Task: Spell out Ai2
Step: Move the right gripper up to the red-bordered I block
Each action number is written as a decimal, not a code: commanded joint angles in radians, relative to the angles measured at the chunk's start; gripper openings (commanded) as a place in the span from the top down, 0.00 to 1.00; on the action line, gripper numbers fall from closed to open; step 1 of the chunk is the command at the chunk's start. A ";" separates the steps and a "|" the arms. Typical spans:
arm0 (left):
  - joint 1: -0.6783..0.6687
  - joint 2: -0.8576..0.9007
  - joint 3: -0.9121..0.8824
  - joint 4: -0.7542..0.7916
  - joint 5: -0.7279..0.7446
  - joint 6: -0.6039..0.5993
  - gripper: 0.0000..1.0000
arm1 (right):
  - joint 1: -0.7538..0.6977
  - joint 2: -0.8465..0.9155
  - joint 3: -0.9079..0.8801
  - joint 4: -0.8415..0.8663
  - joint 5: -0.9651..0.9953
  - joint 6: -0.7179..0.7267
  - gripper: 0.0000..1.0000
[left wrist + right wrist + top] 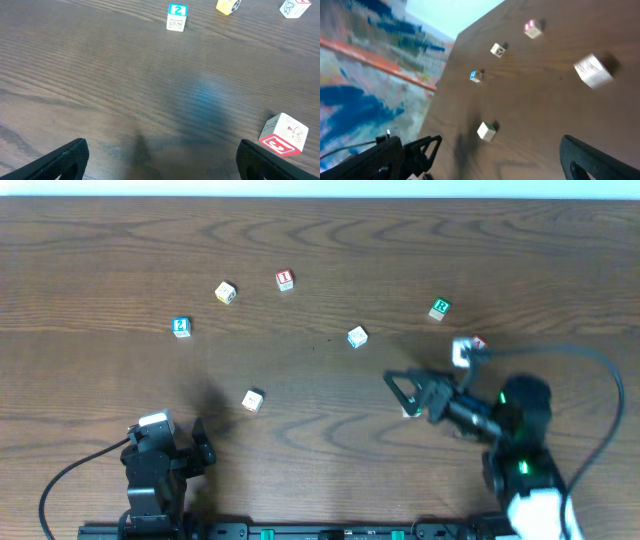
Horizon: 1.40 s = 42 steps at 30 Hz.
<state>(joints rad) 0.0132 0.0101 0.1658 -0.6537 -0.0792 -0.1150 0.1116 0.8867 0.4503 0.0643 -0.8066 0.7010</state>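
Several letter blocks are scattered on the wooden table. A blue block with a 2 sits at the left, also in the left wrist view. A red-topped block and a yellow block lie further back. An orange-red block lies nearest my left gripper, which is open and empty. My right gripper is open, empty and raised, beside a white block. I cannot read an A on any block.
A white-blue block sits mid-table and a green R block at the back right. A small block is partly hidden under the right gripper. The right wrist view shows the table's left edge and the left arm.
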 commanded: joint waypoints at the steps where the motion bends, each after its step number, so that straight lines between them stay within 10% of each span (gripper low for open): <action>1: 0.007 -0.006 -0.008 -0.003 -0.007 0.003 0.05 | 0.087 0.159 0.166 0.001 0.068 -0.132 0.01; 26: 0.007 -0.006 -0.008 -0.003 -0.007 0.003 0.04 | 0.426 1.180 1.320 -0.399 0.700 -0.426 0.01; 42: 0.007 -0.006 -0.008 -0.003 -0.007 0.003 0.05 | 0.507 1.556 1.595 -0.395 0.848 -0.542 0.05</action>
<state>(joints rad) 0.0132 0.0101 0.1658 -0.6544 -0.0788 -0.1150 0.5838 2.4142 2.0209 -0.3283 -0.0284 0.2020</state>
